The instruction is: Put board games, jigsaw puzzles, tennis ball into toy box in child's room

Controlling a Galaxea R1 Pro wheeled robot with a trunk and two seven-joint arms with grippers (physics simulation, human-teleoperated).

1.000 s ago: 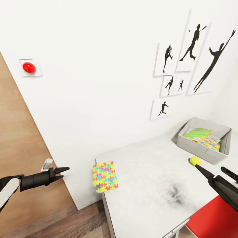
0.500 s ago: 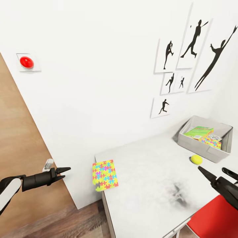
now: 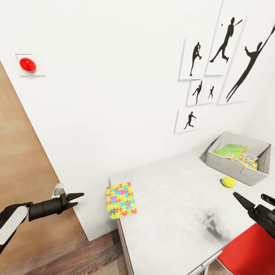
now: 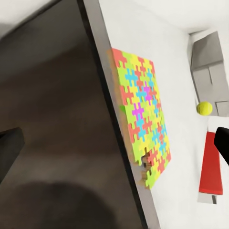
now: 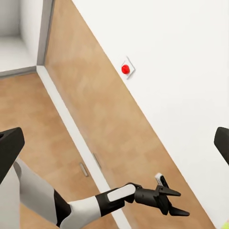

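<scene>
Drifting across the head view, the whole scene shows the camera moving, not the objects. Both grippers, left gripper (image 3: 74,198) and right gripper (image 3: 255,202), are hanging empty, fingers apart. At five o'clock, the tennis ball (image 3: 228,181) is resting near the toy box (image 3: 233,168); the jigsaw puzzle (image 3: 121,199) is overhanging the table (image 3: 172,214) edge, risking a fall if nudged.

Multicoloured jigsaw puzzle (image 3: 121,200) flat, overhanging table's near-left edge; yellow tennis ball (image 3: 228,181) on tabletop just beside grey toy box (image 3: 229,167), which holds green board game (image 3: 230,149) and second puzzle (image 3: 247,162).
</scene>
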